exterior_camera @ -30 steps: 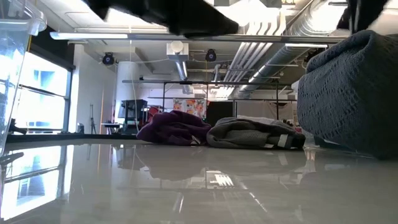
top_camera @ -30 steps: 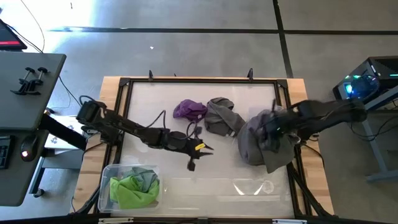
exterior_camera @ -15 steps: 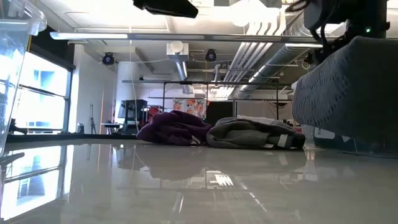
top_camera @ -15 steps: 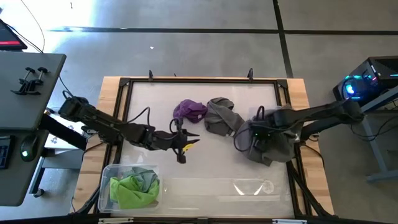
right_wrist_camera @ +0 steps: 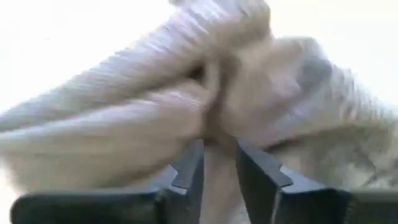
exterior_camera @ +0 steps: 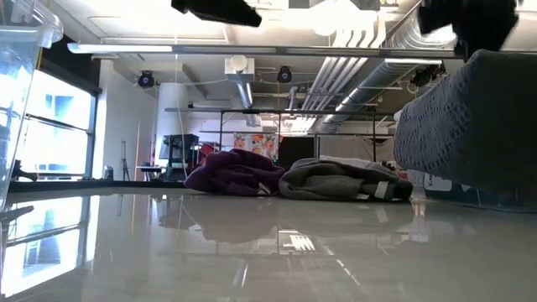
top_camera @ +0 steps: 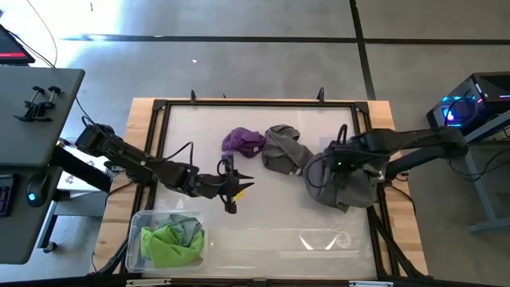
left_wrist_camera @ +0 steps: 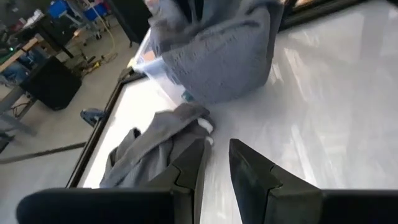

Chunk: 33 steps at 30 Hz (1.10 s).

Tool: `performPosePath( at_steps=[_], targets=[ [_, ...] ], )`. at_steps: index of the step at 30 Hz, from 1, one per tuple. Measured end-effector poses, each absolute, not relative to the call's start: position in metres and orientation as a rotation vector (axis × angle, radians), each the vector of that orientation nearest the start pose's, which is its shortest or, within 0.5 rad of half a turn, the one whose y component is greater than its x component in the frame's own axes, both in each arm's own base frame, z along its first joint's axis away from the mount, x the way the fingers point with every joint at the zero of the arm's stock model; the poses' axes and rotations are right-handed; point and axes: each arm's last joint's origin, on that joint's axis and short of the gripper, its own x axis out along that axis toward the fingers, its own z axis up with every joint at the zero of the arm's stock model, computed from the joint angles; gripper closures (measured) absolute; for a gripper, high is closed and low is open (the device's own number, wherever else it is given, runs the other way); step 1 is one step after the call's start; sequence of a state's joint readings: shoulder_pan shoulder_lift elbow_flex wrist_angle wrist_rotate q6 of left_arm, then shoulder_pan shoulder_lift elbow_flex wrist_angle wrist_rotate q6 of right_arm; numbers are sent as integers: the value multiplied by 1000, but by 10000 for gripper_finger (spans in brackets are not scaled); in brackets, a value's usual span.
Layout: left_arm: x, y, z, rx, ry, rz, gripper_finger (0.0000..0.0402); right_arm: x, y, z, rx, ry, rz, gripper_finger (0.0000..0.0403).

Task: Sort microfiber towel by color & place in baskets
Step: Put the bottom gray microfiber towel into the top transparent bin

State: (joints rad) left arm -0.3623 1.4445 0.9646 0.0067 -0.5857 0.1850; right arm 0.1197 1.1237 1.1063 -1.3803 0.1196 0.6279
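A large grey towel (top_camera: 344, 182) lies bunched on the small clear basket (left_wrist_camera: 153, 65) at the table's right edge, draping over its rim. My right gripper (top_camera: 335, 165) hovers over this towel, pointing down, its fingers a little apart (right_wrist_camera: 219, 165). A purple towel (top_camera: 242, 141) and a folded grey towel (top_camera: 284, 149) lie on the table at mid-far. My left gripper (top_camera: 238, 189) hangs above the table's middle, near the purple towel. There is a narrow gap between its fingers (left_wrist_camera: 217, 167) and nothing in it. My right gripper comes at the large grey towel's top folds (right_wrist_camera: 211, 106) from above, pointing down. The wrist view is blurred, so I cannot tell whether the fingertips touch the cloth.
A clear basket (top_camera: 137, 223) at the near left corner holds a lime green towel (top_camera: 169, 244) and a greyish one. Its wall (exterior_camera: 18, 92) stands at the left of the low view. A black frame rims the white tabletop (top_camera: 263, 215).
The large grey towel hung spread below my right gripper. It has sunk onto the right-hand basket and bunched up there, and my right gripper has shifted a little toward the far side above it. My left gripper has drawn back toward the table's left, risen and tipped closer to level.
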Motion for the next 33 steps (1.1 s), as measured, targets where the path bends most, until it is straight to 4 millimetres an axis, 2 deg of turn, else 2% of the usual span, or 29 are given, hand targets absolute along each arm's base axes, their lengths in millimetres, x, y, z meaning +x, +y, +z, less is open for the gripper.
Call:
performPosePath(
  at_steps=[3, 7, 11, 16, 20, 24, 28, 33],
  targets=[
    [296, -97, 260, 395, 475, 184, 341, 174, 33, 323, 302, 1220, -279, 299],
    [293, -98, 252, 386, 510, 183, 341, 180, 68, 340, 178, 1145, -51, 300],
    [289, -94, 239, 403, 538, 186, 341, 188, 105, 346, 75, 1184, 64, 310],
    [287, -85, 226, 399, 548, 211, 341, 207, 137, 338, -14, 1344, 72, 317],
    [285, -84, 220, 402, 558, 212, 341, 220, 147, 331, -2, 1536, -90, 307],
    [282, -85, 215, 407, 566, 205, 341, 235, 158, 317, 46, 1555, -133, 265],
    [279, -86, 208, 399, 575, 202, 341, 238, 160, 298, -19, 1638, -159, 226],
    [279, -86, 207, 414, 549, 195, 341, 238, 156, 286, -64, 1671, -197, 228]
  ],
)
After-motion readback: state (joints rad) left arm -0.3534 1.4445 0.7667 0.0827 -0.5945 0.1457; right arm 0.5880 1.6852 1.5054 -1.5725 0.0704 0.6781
